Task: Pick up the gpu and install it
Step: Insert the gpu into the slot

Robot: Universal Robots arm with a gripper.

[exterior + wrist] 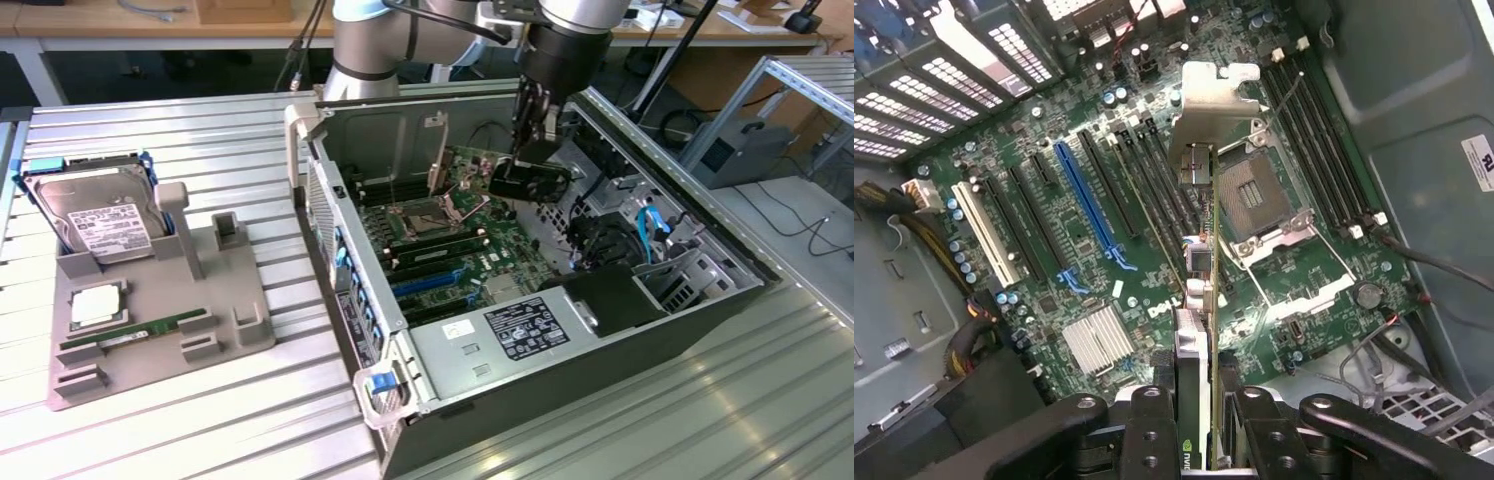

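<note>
- The hand (1199,415) is down inside the open computer case (561,330), clamped on the gpu (1200,290). Both fingers pinch the card's upper edge.
- In the wrist view the card is edge-on, thin as a blade, with its silvery bracket (1216,110) at the far end.
- In the exterior view the gpu (523,182) hangs below the hand (534,150), over the motherboard (454,240). It looks clear of the board and not seated.
- It sits above the black slots (1154,190), between the blue slot (1086,205) and the CPU socket (1254,195). Which slot it lines up with, I cannot tell.
- To do this well, I'd say keep the card's long edge parallel to the slot and upright, with no lean.
- The bracket end looks like the guide, so it should meet the case's rear opening squarely.
- The pinch is narrow, and any side load could twist the card, so a straight, slow descent matters.
- Off on the counter (160,130), the hard drive (100,225) and the memory stick (134,332) sit in their grey holder (234,320), well apart from the work.
</note>
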